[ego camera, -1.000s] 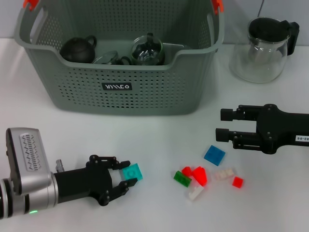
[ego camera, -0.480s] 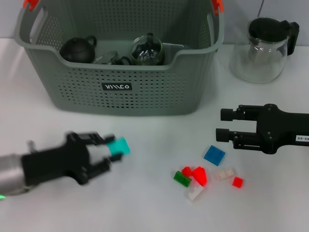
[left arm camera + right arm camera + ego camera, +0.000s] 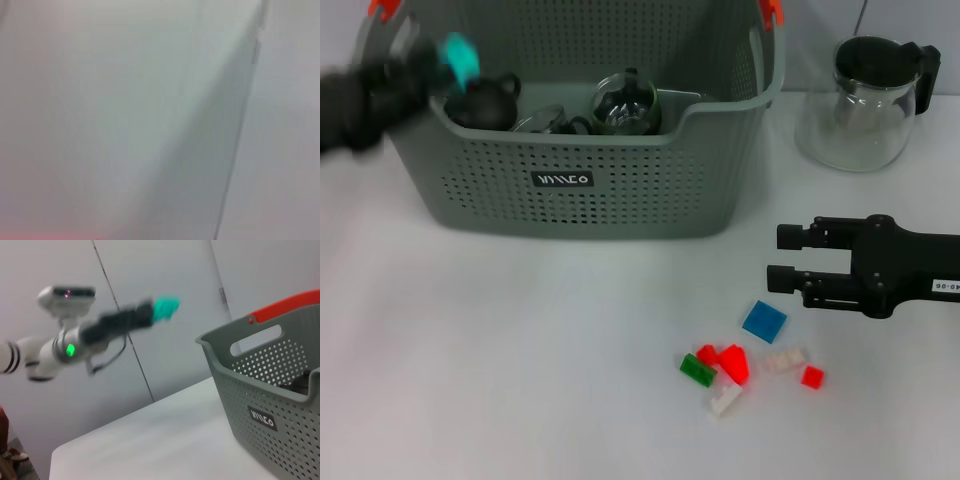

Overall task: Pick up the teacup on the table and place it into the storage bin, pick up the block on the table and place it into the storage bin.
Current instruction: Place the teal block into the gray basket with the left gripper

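Observation:
My left gripper (image 3: 438, 62) is raised over the left rim of the grey-green storage bin (image 3: 570, 180), shut on a teal block (image 3: 460, 57). The right wrist view shows that same left gripper (image 3: 147, 314) holding the teal block (image 3: 165, 307) in the air, short of the storage bin (image 3: 270, 390). No teacup is in view on the table. My right gripper (image 3: 782, 257) hovers over the right side of the table, open and empty. The left wrist view is a blur of grey surfaces.
Inside the bin lie a dark round pot (image 3: 480, 100) and a glass pot (image 3: 625, 103). A glass jug (image 3: 868, 95) with a black lid stands back right. Loose blocks lie front right: blue (image 3: 764, 321), green (image 3: 698, 370), red (image 3: 732, 362), white (image 3: 786, 360).
The left arm has lifted the teal block from the table's front left up and back to the bin's left rim. The right arm has not moved.

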`<state>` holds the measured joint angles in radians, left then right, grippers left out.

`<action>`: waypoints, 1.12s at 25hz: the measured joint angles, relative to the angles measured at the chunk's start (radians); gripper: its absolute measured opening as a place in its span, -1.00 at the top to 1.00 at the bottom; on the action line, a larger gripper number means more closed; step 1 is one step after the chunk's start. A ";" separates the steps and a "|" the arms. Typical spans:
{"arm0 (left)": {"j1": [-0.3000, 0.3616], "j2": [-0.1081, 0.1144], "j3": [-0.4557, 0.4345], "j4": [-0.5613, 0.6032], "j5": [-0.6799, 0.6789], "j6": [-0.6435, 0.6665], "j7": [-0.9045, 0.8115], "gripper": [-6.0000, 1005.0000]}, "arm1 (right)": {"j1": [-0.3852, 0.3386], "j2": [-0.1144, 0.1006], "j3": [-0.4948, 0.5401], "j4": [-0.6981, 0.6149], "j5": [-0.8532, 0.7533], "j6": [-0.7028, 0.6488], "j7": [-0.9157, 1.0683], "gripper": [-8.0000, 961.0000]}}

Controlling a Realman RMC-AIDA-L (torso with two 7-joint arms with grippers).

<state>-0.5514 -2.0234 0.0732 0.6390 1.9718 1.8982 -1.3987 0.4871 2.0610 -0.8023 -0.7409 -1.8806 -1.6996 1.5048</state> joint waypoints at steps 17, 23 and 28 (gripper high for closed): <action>-0.242 0.032 0.711 0.143 0.124 -0.830 -0.641 0.04 | -0.003 0.002 0.000 0.000 0.000 0.002 -0.005 -0.41; -0.256 0.002 0.769 0.168 0.200 -0.925 -0.735 0.01 | -0.004 -0.001 0.000 0.000 0.000 0.000 -0.003 -0.41; -0.198 -0.021 0.718 0.265 0.071 -0.871 -0.716 -0.01 | -0.010 -0.001 0.000 0.000 0.000 -0.002 -0.005 -0.41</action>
<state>-0.7493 -2.0440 0.7907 0.9041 2.0427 1.0270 -2.1151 0.4771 2.0602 -0.8023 -0.7409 -1.8806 -1.7016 1.4997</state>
